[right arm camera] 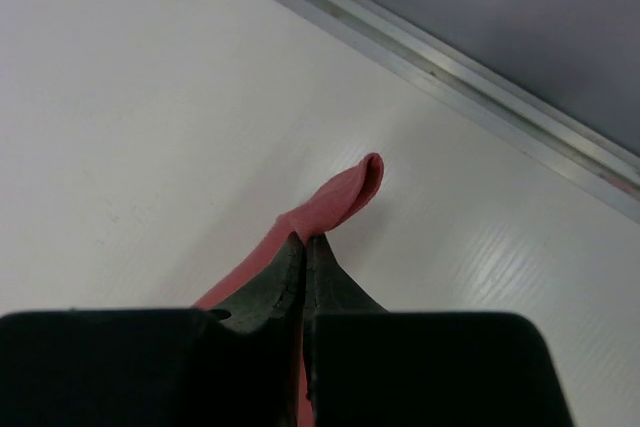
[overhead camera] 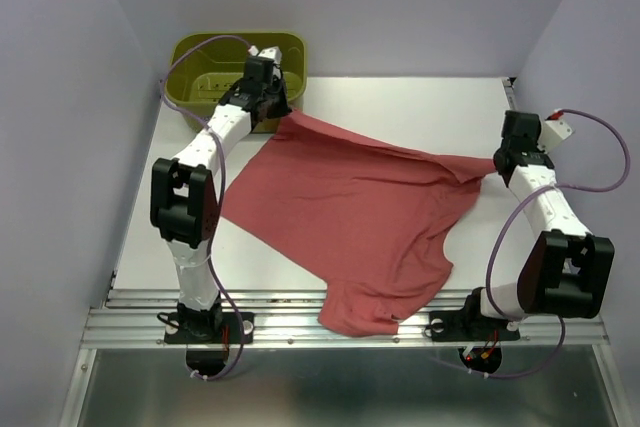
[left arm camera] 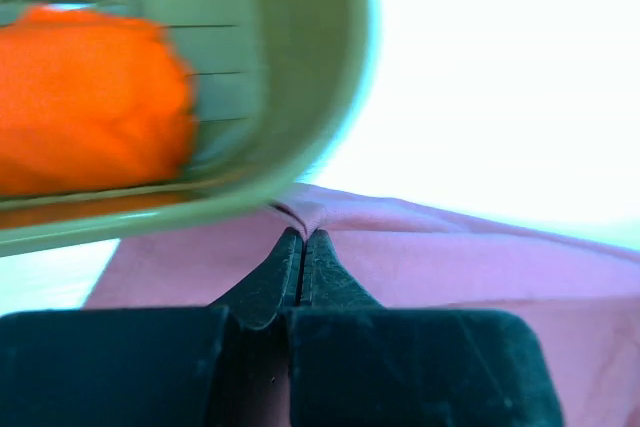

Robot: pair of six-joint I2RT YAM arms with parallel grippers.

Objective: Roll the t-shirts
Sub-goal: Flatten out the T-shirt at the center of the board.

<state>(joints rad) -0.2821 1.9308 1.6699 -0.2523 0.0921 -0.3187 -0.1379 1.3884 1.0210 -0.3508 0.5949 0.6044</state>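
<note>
over the smooth table (overhead camera: pixel 400 107), left hand (left arm camera: pixel 303 237) and right hand (right arm camera: pixel 305 239) clamp soft brick-red t-shirt (overhead camera: pixel 350 207) — cloth creased.

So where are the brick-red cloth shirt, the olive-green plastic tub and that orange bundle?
Brick-red cloth t-shirt (overhead camera: pixel 350 212): top view, middle of its body.
Olive-green plastic tub (overhead camera: pixel 297 62): top view, right rim.
Orange cloth bundle (left arm camera: pixel 85 107): left wrist view, its rounded front.

Cannot resolve orange-red roll (left arm camera: pixel 85 97): blurred, cropped at nine o'clock, inside blurred tub (left arm camera: pixel 300 67) cropped at twelve.

Matt cloth t-shirt (overhead camera: pixel 340 217) — smooth plastic tub (overhead camera: pixel 185 67)
</note>
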